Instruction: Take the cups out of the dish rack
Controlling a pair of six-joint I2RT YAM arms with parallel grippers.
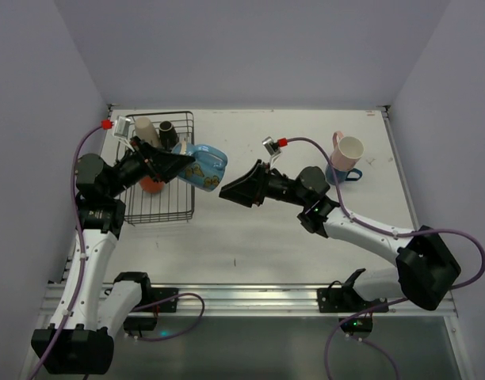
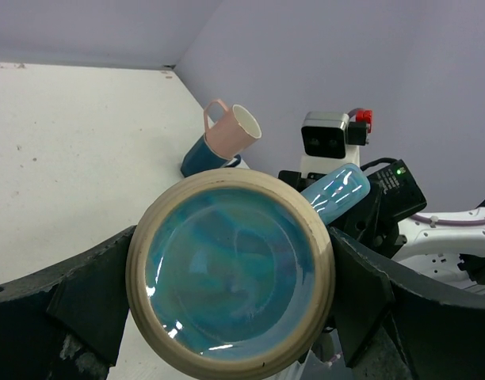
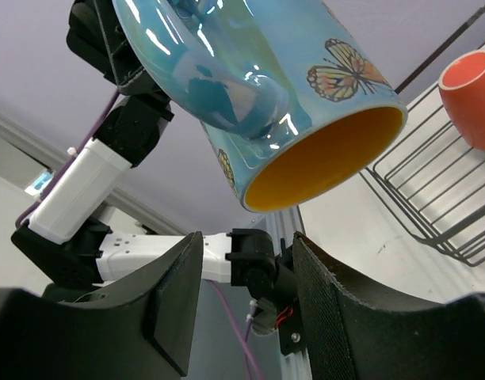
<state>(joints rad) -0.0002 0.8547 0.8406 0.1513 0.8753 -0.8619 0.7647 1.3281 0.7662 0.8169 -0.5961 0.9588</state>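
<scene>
The light blue mug [image 1: 207, 165] is pinched at its base by the left tool [image 1: 181, 164] and held tipped in the air at the dish rack's [image 1: 167, 203] right edge. The right tool [image 1: 225, 190] is seen spread, gripping nothing, further right of the rack. An orange mug [image 1: 151, 186] is seen inside the rack.

Soft, even light from overhead fills all three views, and shadows on the surface [image 1: 266, 245] are faint. White glare streaks the glossy blue mug [image 3: 306, 47] toward 11 o'clock in the right wrist view. Nearby jaws look dark and slightly soft.
</scene>
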